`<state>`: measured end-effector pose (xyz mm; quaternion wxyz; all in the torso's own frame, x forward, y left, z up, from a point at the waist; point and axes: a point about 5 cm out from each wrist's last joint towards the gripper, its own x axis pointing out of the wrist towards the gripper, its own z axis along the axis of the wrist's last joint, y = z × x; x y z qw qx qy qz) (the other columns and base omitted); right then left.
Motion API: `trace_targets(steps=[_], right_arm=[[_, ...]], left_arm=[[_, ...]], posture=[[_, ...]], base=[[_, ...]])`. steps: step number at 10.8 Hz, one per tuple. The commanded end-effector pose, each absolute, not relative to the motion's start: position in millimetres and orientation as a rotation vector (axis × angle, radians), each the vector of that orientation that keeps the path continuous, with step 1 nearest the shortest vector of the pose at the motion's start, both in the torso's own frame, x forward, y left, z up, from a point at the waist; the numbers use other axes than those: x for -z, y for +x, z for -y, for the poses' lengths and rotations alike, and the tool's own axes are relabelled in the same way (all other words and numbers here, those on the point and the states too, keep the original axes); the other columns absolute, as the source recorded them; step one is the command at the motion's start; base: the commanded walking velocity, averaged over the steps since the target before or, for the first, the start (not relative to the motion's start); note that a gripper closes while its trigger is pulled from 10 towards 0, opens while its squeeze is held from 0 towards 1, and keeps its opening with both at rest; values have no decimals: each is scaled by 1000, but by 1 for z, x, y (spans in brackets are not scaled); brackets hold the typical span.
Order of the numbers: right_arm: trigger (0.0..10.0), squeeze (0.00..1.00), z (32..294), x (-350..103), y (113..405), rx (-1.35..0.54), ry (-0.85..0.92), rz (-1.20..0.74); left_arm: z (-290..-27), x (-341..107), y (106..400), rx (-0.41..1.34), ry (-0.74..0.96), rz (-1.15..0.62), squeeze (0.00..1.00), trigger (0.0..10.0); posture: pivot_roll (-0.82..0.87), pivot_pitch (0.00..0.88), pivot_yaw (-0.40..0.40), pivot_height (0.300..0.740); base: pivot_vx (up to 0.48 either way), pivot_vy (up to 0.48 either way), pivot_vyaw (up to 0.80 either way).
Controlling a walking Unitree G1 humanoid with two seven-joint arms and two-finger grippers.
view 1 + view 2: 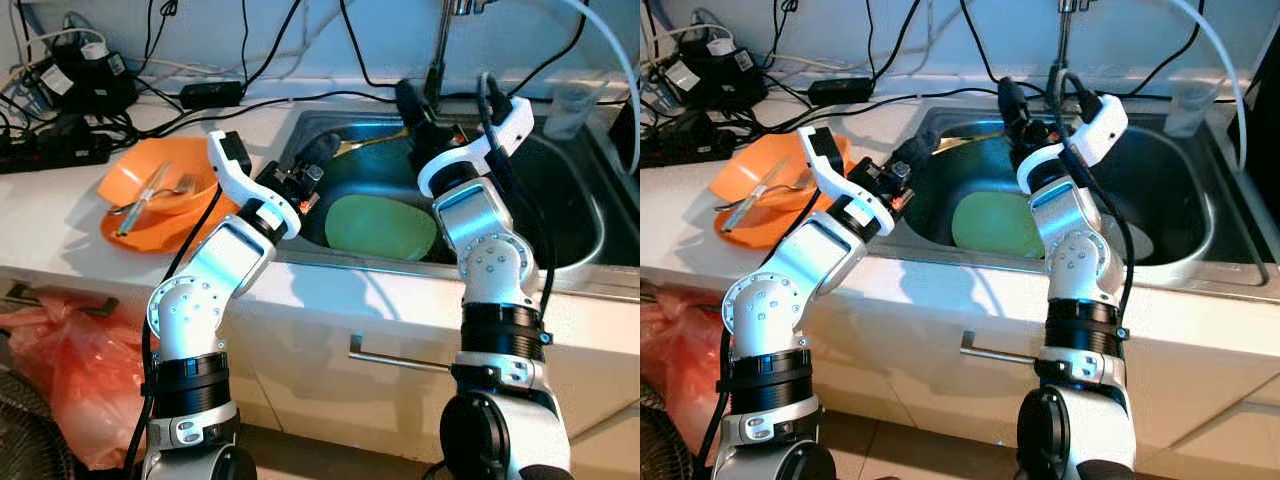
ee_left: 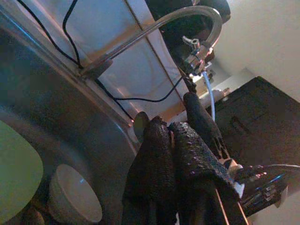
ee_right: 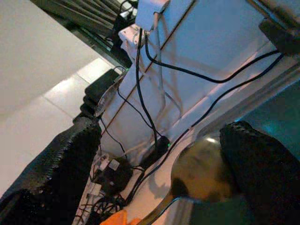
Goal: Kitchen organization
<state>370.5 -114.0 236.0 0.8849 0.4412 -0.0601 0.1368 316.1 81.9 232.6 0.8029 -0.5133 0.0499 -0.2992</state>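
- While both arms reach over the counter edge into the steel sink (image 1: 575, 215), the right gripper (image 1: 412, 105) sits near the back wall beside the faucet (image 1: 438, 50), its two black fingers spread wide with a golden spoon (image 3: 199, 176) lying between them but not pinched; one finger is just beside the bowl of the spoon.
- My reading is that the right gripper is lined up to close on the spoon, whose handle is held by the left gripper, so it can be handed over.
- The left gripper (image 1: 318, 150) hangs over the sink's left rim; in its wrist view the fingers (image 2: 187, 154) are closed on the spoon's handle, so it looks to be holding the spoon out to the right gripper.
- Inside the basin lie one green plate (image 1: 380, 228), flat on the bottom, and one small white bowl (image 2: 75, 194) just beside it.
- On the counter to the robot's left stands one stack of orange dishes (image 1: 155, 205) holding what appears to be two metal utensils (image 1: 150, 192), probably the place where cutlery is being gathered.
- Counted: two grippers, one spoon held above the sink, one plate, one white bowl, one faucet.
- Behind the dishes, a tangle of black cables and power strips (image 1: 60, 150) lies on the counter, well apart from the sink.
- One clear cup (image 1: 572, 108) stands at the sink's far right corner.
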Motion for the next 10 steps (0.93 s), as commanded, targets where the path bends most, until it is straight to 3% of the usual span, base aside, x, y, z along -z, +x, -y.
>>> trace_targets(steps=[1, 10], right_arm=[[10000, 0, 86, -242, 372, -368, 986, 109], [10000, 0, 48, -224, 379, -503, 1109, 0]], left_arm=[[-61, -254, 311, 754, -1138, -86, 0, 0], [-70, -260, 313, 684, -1138, -10, 0, 0]], posture=[[61, 0, 122, 740], [112, 0, 45, 740]], base=[[0, 0, 0], [0, 0, 0]])
